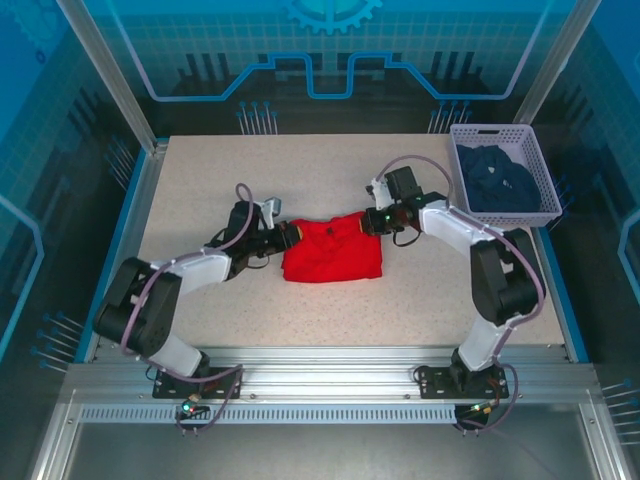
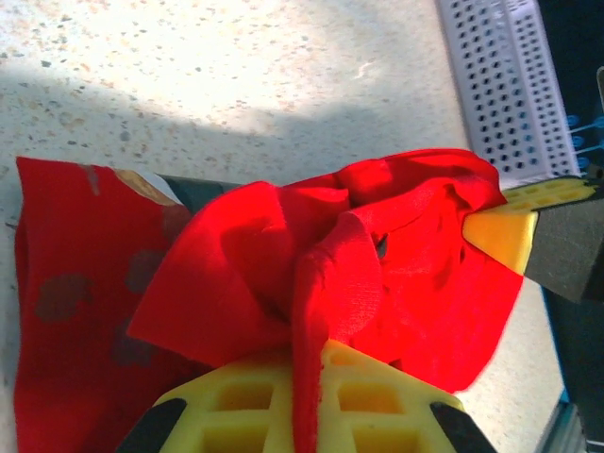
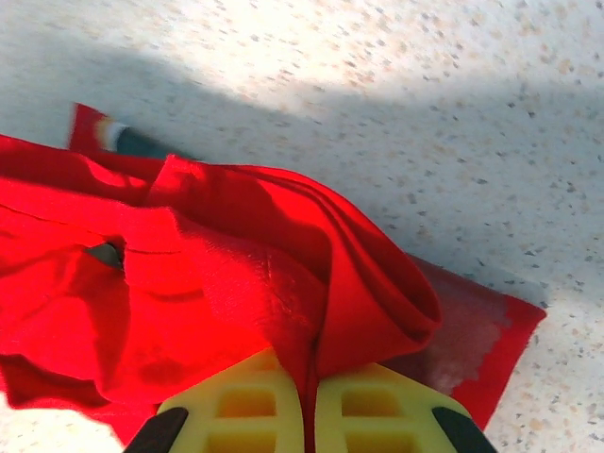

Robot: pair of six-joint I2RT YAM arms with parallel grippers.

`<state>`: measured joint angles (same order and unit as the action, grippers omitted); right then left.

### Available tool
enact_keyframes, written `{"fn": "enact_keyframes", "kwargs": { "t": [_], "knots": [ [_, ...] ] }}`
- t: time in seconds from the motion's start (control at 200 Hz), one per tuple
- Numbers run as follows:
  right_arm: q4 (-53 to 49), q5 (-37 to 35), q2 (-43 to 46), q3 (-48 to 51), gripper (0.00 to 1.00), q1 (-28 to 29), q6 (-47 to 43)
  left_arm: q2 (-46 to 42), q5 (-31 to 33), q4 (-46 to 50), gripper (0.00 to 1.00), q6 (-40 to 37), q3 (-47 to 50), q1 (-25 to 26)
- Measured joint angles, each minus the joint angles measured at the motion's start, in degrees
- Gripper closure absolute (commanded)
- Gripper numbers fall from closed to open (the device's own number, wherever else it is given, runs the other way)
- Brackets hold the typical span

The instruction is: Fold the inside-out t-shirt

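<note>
1. Red cloth is the main thing here: the inside-out t-shirt (image 1: 332, 252) lies in the middle of the table (image 1: 300, 170), bunched into a rough rectangle between the two arms.
2. Its plain red side faces up. In the left wrist view, dark patches show faintly through the flat part of the cloth, which I take for the print on the other face.
3. The left gripper (image 1: 283, 237) is at the far left corner of the shirt. In its own view the left gripper (image 2: 307, 366) has the yellow fingers (image 2: 236, 401) pressed together with a thick fold of red cloth pinched between them.
4. The right gripper (image 1: 372, 222) is at the far right corner. In its wrist view the right gripper (image 3: 307, 387) is also closed tight on a gathered ridge of the shirt (image 3: 236, 274).
5. A white basket (image 1: 548, 190) with a dark blue garment (image 1: 495, 178) stands at the far right, well apart from the shirt; it is not part of this work.
6. My judgement: a fold is in hand, with both far corners held and the cloth between them crumpled, not flat.
7. The next move probably calls for both arms to let go of the raised edge together. If one arm leads, the fold may come out skewed or wrinkled.
</note>
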<state>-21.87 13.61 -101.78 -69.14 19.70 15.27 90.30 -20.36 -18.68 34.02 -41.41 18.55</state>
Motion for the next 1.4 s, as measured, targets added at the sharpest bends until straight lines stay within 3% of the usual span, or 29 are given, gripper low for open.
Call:
{"fn": "enact_keyframes", "kwargs": {
  "t": [0.32, 0.48, 0.57, 0.675, 0.9, 1.03, 1.125, 1.285, 1.401],
  "knots": [
    [-5.1, -2.3, -10.0, -4.5, 0.93, -1.2, -0.1, 12.0, 1.5, 4.3, 0.93, -3.0, -5.5, -1.5],
    [-6.7, -2.2, -12.6, -7.3, 0.83, -1.4, -0.2, 14.5, 1.7, 4.5, 0.87, -3.5, -6.1, -1.5],
    [-7.7, -2.9, -12.9, -8.5, 0.72, -1.5, -0.7, 14.5, 2.2, 4.9, 0.78, -4.2, -6.6, -1.5],
    [-9.4, -3.5, -12.9, -9.3, 0.63, -2.2, -1.9, 13.4, 3.7, 6.2, 0.57, -4.6, -6.6, -1.7],
    [-14.1, -5.9, -7.0, -10.4, 0.53, -4.4, -3.7, 4.9, 11.2, 14.8, 0.39, -5.6, -6.6, -2.3],
    [-13.3, -5.3, 0.1, -9.0, 0.52, -3.7, -3.9, -3.6, 13.1, 16.6, 0.36, -5.7, -5.6, -2.1],
    [-11.7, -3.7, 2.3, -7.8, 0.54, -2.0, -3.4, -5.8, 9.9, 15.2, 0.36, -5.5, -5.6, -0.8],
    [-8.6, -0.7, -1.9, -7.4, 0.59, -1.0, -1.8, 1.4, 3.9, 12.4, 0.37, -5.2, -7.6, 2.0],
    [-6.7, 0.6, -7.0, -7.5, 0.62, -1.7, -0.9, 8.9, 3.1, 11.7, 0.37, -5.1, -10.1, 2.1]
  ]
}}
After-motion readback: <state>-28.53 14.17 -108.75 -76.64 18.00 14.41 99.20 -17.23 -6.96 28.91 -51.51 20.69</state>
